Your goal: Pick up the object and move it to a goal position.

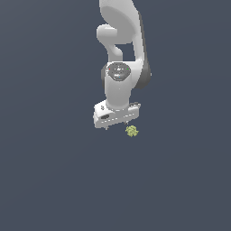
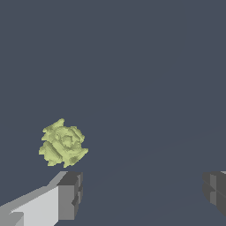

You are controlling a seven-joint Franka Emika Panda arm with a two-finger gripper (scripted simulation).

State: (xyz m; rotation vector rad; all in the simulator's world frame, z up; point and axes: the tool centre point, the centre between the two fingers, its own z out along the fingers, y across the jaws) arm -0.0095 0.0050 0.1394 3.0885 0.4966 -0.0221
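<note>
The object is a tiny, bumpy, yellow-green lump on the dark grey floor, just to the exterior view's right of and slightly below the white gripper. In the wrist view the lump lies just beyond one grey fingertip, outside the gap; the other fingertip is far across. The gripper is open and empty, with its fingers wide apart. The lump is not between the fingers.
The white arm reaches down from the top of the exterior view. Plain dark grey floor surrounds the lump on all sides. No goal marker shows.
</note>
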